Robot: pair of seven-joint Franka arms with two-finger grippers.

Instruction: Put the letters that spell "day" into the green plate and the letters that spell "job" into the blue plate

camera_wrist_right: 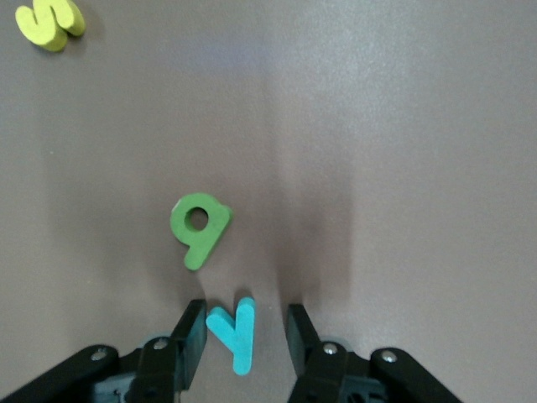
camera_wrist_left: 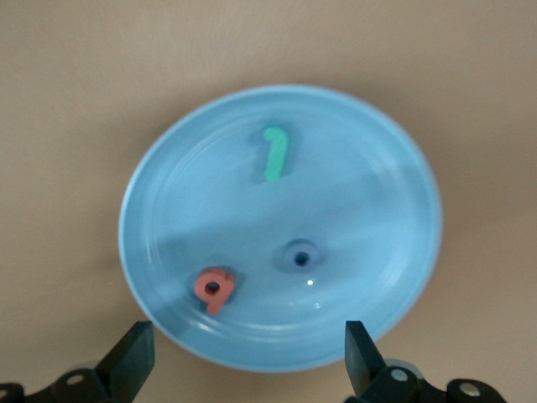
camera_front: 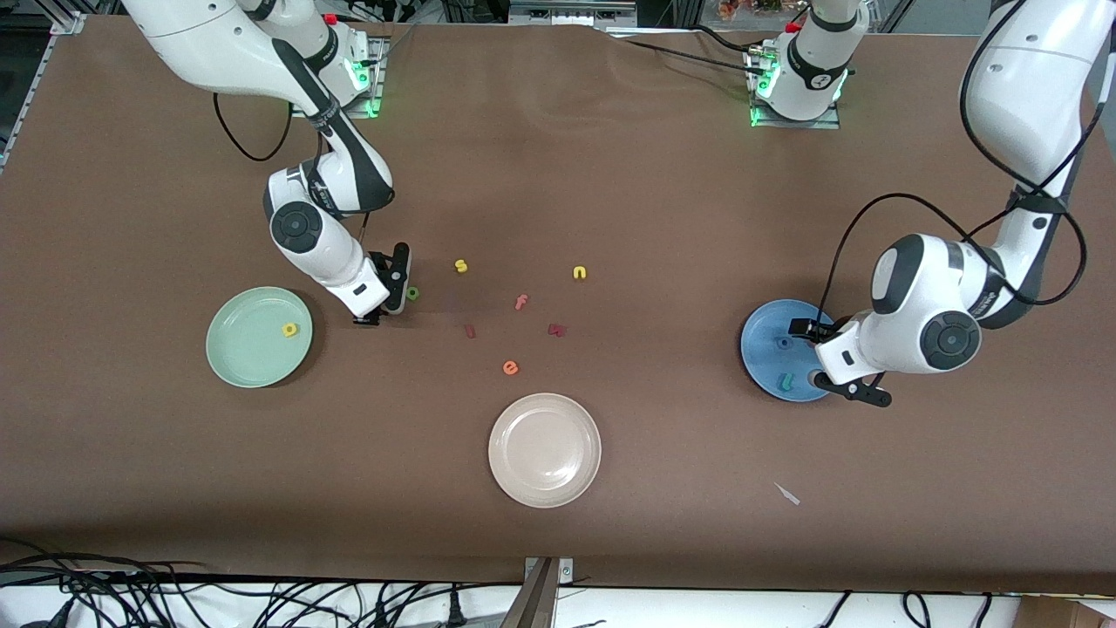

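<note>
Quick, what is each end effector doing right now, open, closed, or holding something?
Left end effector: open, empty, over the blue plate.
Right end effector: open, fingers either side of the teal y on the table.

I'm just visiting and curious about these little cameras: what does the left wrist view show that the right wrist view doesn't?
Only the left wrist view: the blue plate holding the teal "j", blue "o" and red "b", with the open left gripper above its rim.

Only the right wrist view: a green letter, a yellow "s", and the teal "y" between the right gripper fingers.

Both share: the brown table.
</note>
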